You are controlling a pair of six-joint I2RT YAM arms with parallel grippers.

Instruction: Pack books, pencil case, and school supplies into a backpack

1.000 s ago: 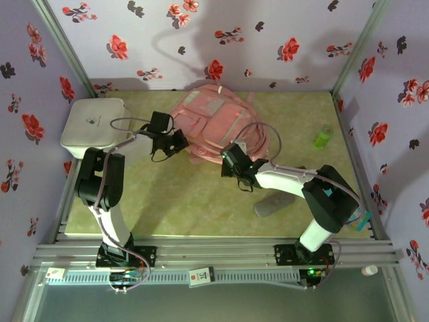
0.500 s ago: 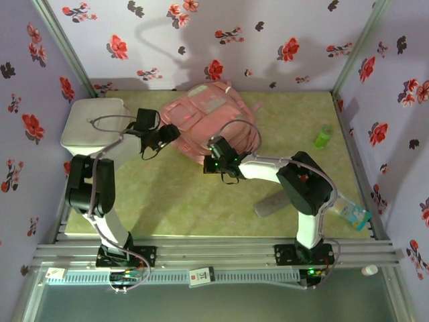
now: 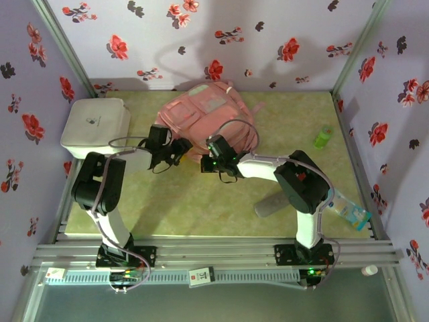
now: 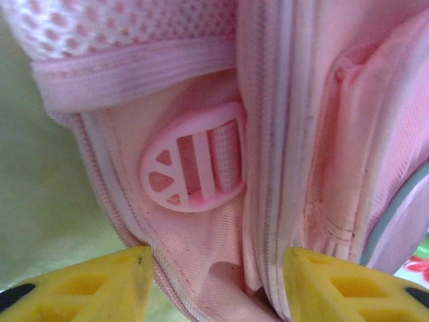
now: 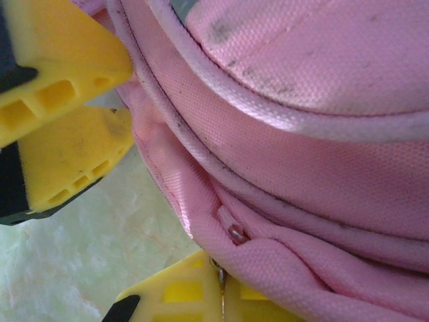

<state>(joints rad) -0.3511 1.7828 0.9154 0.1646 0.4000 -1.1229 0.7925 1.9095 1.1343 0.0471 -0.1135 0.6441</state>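
Pink backpack [image 4: 281, 100] — between left gripper [image 4: 218, 285] jaws

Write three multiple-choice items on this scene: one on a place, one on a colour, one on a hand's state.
1. The pencil case lies: A) inside the backpack; B) on the table beside the right arm; C) on top of the backpack.
2. The small object near the table's right edge is: A) red; B) green; C) black.
3. The right hand is: A) wide open; B) shut on the pencil case; C) shut on the backpack's zipper pull.
Answers: 1 B, the grey pouch rests on bare tabletop; 2 B, it is bright green; 3 C, its yellow fingers meet on the metal pull.
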